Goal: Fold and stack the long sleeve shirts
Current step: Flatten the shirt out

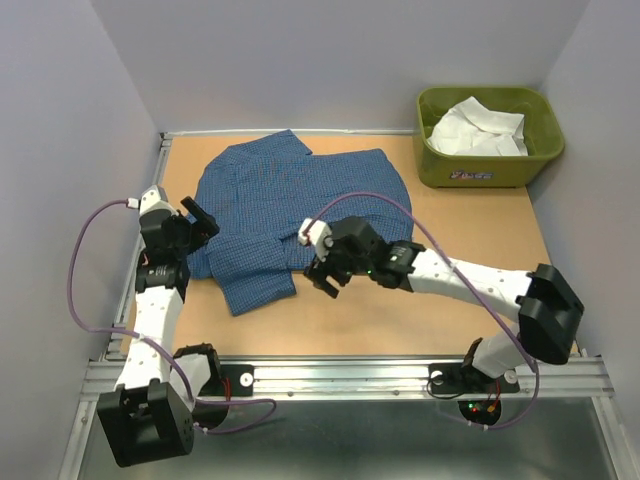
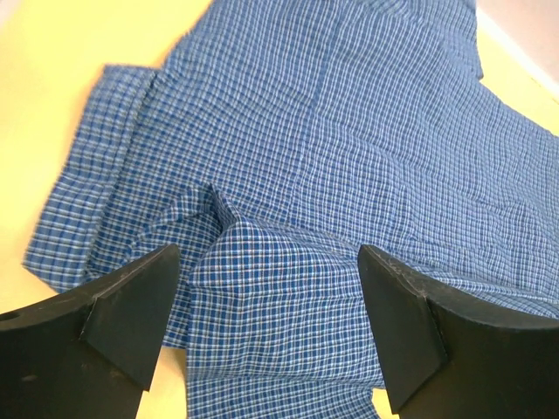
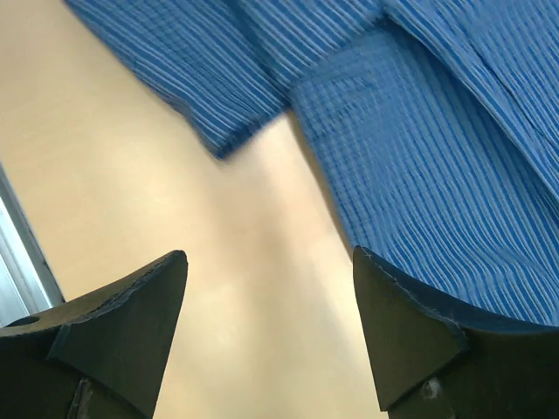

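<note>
Blue shirt [image 1: 290, 205] lies spread on the table [image 1: 450, 320], left of centre, approx 10 o'clock from the table's middle in the top view. It has a fine check and is mostly flat w/ a few creases. One flap is folded over the body and sticks out toward 6–7 o'clock at the near-left corner. White shirt [image 1: 478, 130] sits crumpled inside the olive-green tub [image 1: 490, 177] at the far right corner, abt 1–2 o'clock, well apart from the blue one. L gripper [image 1: 200, 222] is at the blue shirt's 9 o'clock edge. In the left wrist view its fingers [image 2: 131, 305] stand wide apart over a raised pleat of checked cloth, nothing pinched btwn them; can't tell if the tips touch the fabric. R gripper [image 1: 325, 275] is at the shirt's 5 o'clock side, just beside the folded flap. In the right wrist view its fingers [image 3: 131, 314] are spread too, bare tabletop btwn them, w/ the shirt's edge running off toward 11 o'clock and a corner of cloth at 12. A strip of metal rail [image 3: 13, 253] shows at 9 o'clock there.
</note>
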Tool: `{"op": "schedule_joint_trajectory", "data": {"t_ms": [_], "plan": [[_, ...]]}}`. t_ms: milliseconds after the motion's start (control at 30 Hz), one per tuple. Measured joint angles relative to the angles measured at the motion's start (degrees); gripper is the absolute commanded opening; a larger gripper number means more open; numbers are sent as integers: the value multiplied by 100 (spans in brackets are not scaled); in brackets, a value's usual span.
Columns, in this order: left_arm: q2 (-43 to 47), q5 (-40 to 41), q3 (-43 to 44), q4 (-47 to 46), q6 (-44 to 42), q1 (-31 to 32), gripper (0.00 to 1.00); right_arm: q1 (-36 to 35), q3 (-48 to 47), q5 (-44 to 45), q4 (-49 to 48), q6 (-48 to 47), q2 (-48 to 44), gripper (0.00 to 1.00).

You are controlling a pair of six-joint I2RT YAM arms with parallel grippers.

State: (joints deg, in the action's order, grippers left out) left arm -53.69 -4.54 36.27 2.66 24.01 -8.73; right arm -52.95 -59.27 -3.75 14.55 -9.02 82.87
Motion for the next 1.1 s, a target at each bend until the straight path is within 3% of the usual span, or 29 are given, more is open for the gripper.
{"op": "schedule_joint_trajectory", "data": {"t_ms": [267, 700, 767, 900, 933, 1000, 1100], "plan": [[575, 273, 13, 367, -168, 87, 95, -1008, -898, -149, 2, -680, 1685, 81], [1025, 815, -114, 654, -262, 393, 95, -1257, -1886, 125, 42, -1445, 3171, 68], [1005, 872, -160, 656, -262, 420, 95, -1259, -1937, 164, 20, -1486, 3241, 63], [951, 960, -166, 629, -262, 428, 95, -1272, -1998, 225, -20, -1528, 3327, 26], [946, 968, -166, 625, -262, 428, 95, -1274, -2017, 227, -15, -1519, 3344, 11], [946, 1003, -166, 614, -262, 428, 95, -1276, -2020, 234, -7, -1499, 3370, 0], [946, 1054, -166, 614, -271, 428, 95, -1276, -2050, 247, 26, -1499, 3368, 1]]}}
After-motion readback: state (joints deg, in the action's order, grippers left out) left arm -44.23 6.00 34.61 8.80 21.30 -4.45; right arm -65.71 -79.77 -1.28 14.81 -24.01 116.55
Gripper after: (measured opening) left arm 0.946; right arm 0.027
